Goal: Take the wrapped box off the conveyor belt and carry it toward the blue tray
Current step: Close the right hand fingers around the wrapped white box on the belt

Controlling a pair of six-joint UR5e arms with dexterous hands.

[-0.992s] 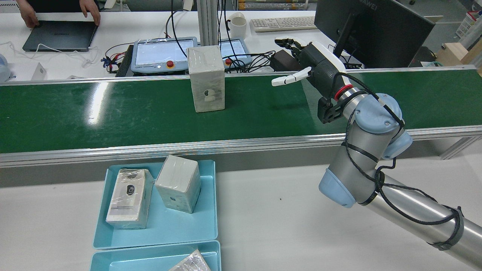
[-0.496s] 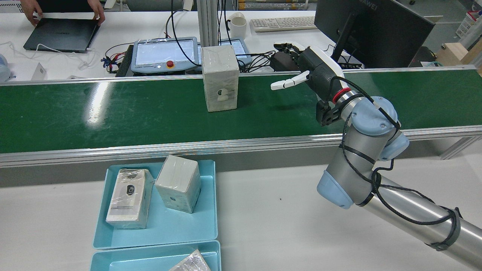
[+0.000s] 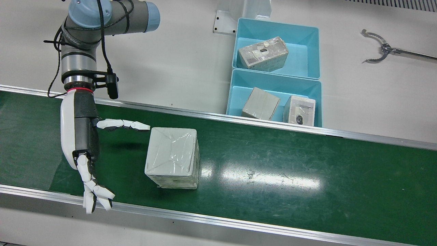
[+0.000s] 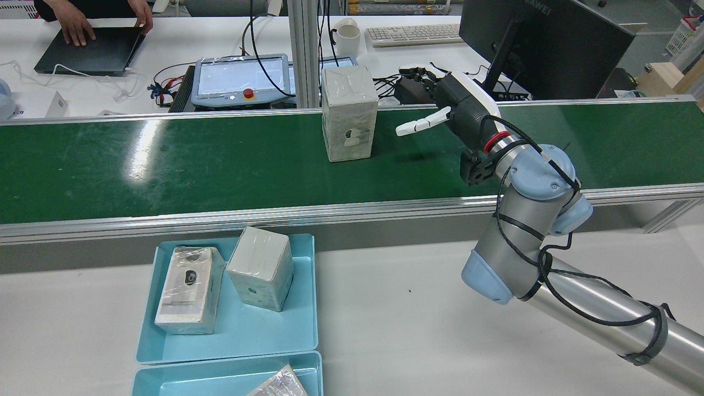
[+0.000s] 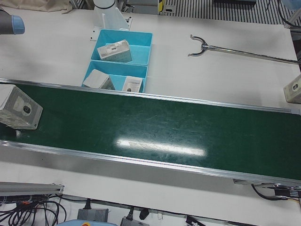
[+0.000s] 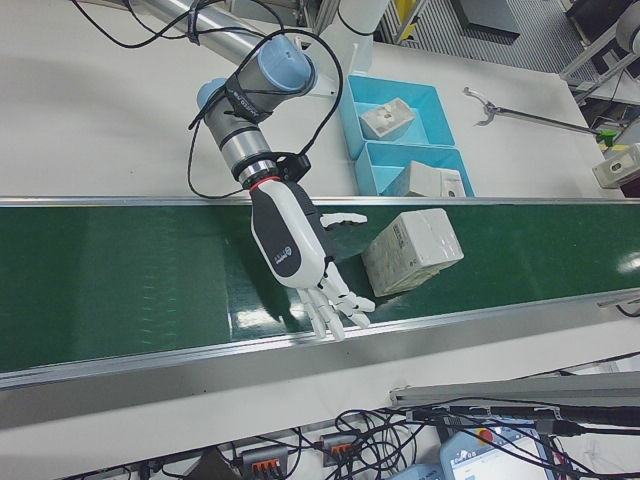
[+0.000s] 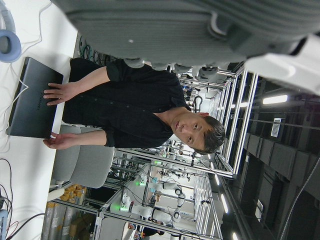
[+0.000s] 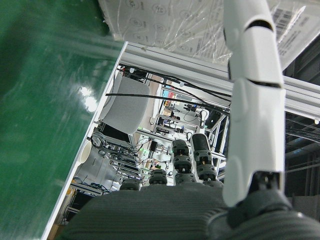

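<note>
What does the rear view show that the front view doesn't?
Unlike the front view, the rear view shows the desk beyond the belt: a laptop under a person's hands, two pendants, a mug, a keyboard and a monitor. Unlike the rear view, the front view shows the grabber tool on the table. Both show the wrapped box on the belt, the open right hand beside it, and the blue trays holding boxes.
</note>
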